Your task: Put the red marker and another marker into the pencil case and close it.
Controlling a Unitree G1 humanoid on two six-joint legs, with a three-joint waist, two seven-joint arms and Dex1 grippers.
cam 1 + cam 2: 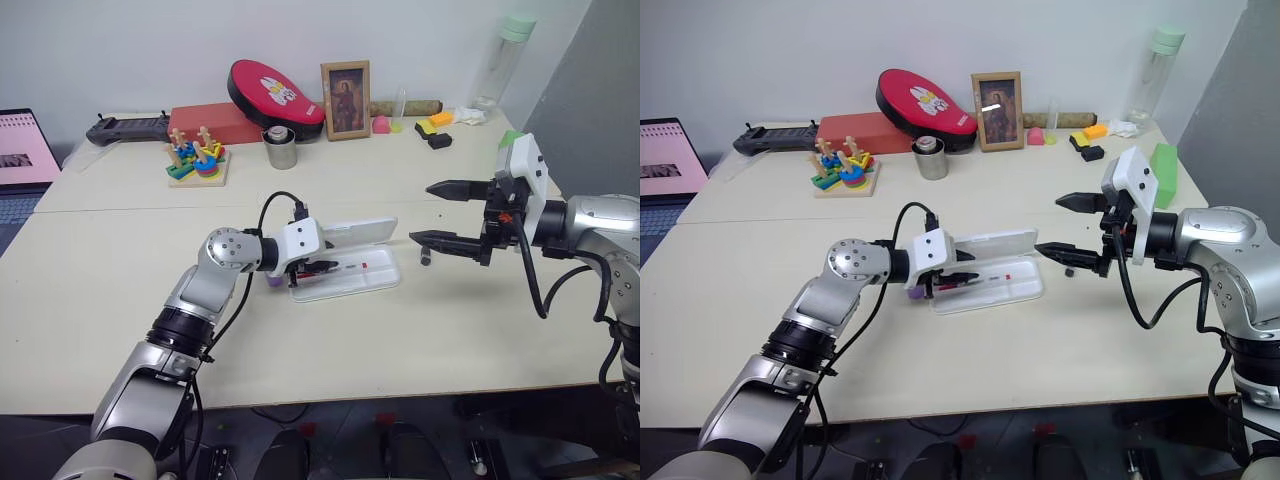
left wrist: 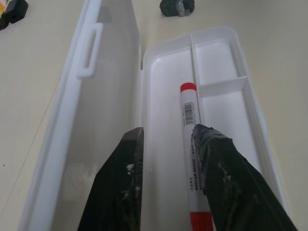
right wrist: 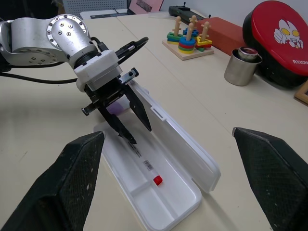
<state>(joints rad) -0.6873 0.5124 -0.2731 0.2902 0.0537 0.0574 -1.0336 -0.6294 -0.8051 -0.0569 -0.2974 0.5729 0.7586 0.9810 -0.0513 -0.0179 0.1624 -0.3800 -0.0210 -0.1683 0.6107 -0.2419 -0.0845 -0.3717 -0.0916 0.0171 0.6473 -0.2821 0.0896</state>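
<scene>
The pencil case (image 1: 372,281) lies open in mid-table, its lid (image 1: 362,232) tipped back on the far side. The red marker (image 2: 189,114) lies lengthwise in the tray, one red end by the divider (image 2: 219,84). My left gripper (image 2: 168,132) reaches down into the tray's left end, only partly open; one finger (image 2: 216,159) rests over the marker's barrel, the other stands by the lid hinge. A chunky lavender marker (image 1: 273,281) sits on the table just left of the case, under my left wrist. My right gripper (image 1: 420,212) hovers wide open, right of the case and above the table.
A small black piece (image 1: 425,258) lies near the case's right end. At the back stand a wooden stacking toy (image 1: 197,160), a metal cup (image 1: 281,150), a red box (image 1: 215,122), a red pouch (image 1: 275,92) and a picture frame (image 1: 346,100). A laptop (image 1: 20,150) sits far left.
</scene>
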